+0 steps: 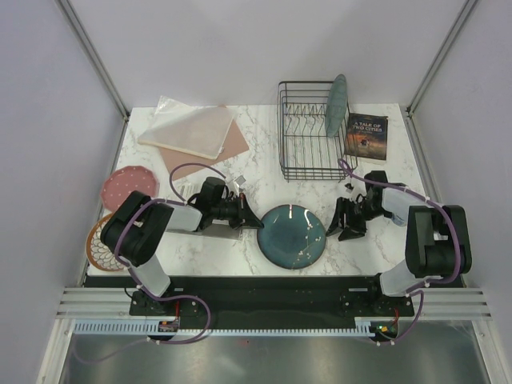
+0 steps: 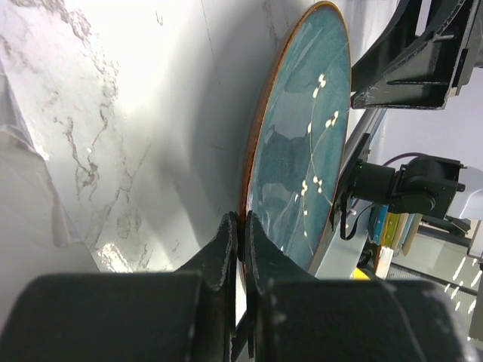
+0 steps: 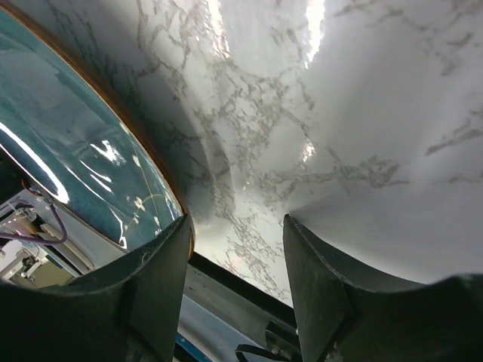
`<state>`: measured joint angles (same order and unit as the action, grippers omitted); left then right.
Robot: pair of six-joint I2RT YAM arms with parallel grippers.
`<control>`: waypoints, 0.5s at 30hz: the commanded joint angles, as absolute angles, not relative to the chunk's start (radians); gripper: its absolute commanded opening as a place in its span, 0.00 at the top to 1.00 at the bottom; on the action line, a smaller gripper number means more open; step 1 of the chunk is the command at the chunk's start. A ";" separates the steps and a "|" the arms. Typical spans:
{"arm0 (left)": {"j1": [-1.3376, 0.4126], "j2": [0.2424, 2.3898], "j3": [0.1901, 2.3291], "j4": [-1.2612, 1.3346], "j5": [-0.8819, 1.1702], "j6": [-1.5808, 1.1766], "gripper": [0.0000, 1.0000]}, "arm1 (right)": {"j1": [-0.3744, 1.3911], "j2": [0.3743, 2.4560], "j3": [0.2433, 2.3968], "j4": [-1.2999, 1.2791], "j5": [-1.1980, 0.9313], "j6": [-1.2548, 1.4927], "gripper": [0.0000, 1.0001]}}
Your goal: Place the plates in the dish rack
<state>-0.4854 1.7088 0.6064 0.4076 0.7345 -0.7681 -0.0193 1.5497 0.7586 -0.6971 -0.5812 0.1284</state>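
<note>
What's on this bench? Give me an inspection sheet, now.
Surface: marble table, no spills seen.
Job's things: teal plate upright in rack; blue plate at centre; pink plate and patterned plate at left edge.
Clutter: book beside rack; bag over pink sheet.
Claws: left claw shut on blue plate's rim; right claw open by its opposite rim.
Cables: purple cables along both arms.
Surroundings: white walls, metal frame.

Bright overhead light; wrist-cam glare
</note>
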 commanded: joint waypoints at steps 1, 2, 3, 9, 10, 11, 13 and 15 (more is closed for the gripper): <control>-0.483 1.726 0.632 0.499 0.781 -0.772 0.98 | -0.008 1.540 0.723 -0.591 -0.632 0.210 0.41; -0.483 1.729 0.634 0.497 0.782 -0.773 0.98 | 0.018 1.537 0.700 -0.574 -0.647 0.233 0.41; -0.483 1.732 0.635 0.497 0.782 -0.773 0.98 | 0.026 1.520 0.687 -0.540 -0.675 0.244 0.41; -0.498 1.755 0.641 0.508 0.782 -0.784 0.98 | 0.100 1.577 0.657 -0.445 -0.794 0.284 0.42; -0.502 1.759 0.643 0.511 0.785 -0.788 0.98 | 0.106 1.588 0.660 -0.437 -0.811 0.282 0.43; -0.506 1.761 0.644 0.512 0.787 -0.792 0.98 | 0.107 1.592 0.660 -0.425 -0.827 0.282 0.43; -0.517 1.761 0.646 0.512 0.787 -0.796 0.98 | 0.107 1.582 0.654 -0.417 -0.844 0.288 0.44; -0.518 1.758 0.644 0.514 0.787 -0.793 0.98 | 0.107 1.572 0.650 -0.404 -0.851 0.296 0.44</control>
<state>-0.5053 1.7603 0.6113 0.4534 0.7368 -0.7689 0.1074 1.5810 0.6655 -0.4770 -0.7914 0.2741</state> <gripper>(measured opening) 0.045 0.564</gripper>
